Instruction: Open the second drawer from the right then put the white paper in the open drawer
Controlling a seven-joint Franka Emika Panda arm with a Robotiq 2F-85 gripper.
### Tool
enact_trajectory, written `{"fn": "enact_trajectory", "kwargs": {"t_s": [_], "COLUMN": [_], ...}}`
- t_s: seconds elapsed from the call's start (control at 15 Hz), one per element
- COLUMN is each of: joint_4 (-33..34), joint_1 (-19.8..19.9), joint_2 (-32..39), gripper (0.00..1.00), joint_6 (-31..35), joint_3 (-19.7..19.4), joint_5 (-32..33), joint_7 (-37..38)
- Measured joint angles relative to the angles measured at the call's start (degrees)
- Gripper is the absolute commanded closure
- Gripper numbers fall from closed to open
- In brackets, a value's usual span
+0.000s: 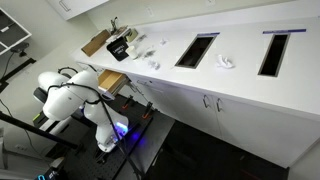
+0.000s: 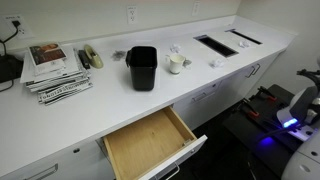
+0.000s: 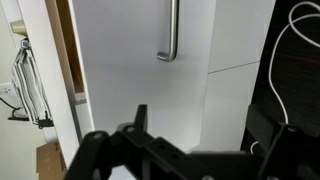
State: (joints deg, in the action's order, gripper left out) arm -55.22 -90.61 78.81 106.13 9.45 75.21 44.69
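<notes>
The drawer with a plain white front stands pulled out below the counter, its tan wood inside bare, in both exterior views (image 2: 150, 145) (image 1: 112, 80). A crumpled white paper (image 1: 226, 64) lies on the counter between two dark rectangular cutouts. My gripper (image 3: 200, 130) is open and empty. It hangs low in front of the cabinets, facing the white drawer front with its bar handle (image 3: 170, 35). The arm (image 1: 100, 130) (image 2: 292, 108) stands on a black table, away from the open drawer and below the counter top.
A black bin (image 2: 141, 67), a stack of magazines (image 2: 55, 70) and small white items (image 2: 176, 62) stand on the counter. The two cutouts (image 1: 197, 50) (image 1: 275, 52) are open holes in the top. White cables (image 3: 290, 60) hang at the right of the wrist view.
</notes>
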Motion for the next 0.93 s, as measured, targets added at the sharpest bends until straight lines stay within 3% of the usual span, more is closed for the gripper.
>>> {"fn": "enact_trajectory", "kwargs": {"t_s": [0.33,0.6,0.93], "joint_4": [-1.46,-9.2,-20.0], "joint_1": [0.61,2.1,3.47], "joint_2": [-3.8,-13.15,-23.52], "gripper": [0.0,0.0,0.0], "joint_6": [9.62,16.21,17.06], "joint_3": [-0.02,0.1,-0.76], "joint_5": [2.17,3.21,2.74], "joint_7": [10.62,20.84,29.28]}}
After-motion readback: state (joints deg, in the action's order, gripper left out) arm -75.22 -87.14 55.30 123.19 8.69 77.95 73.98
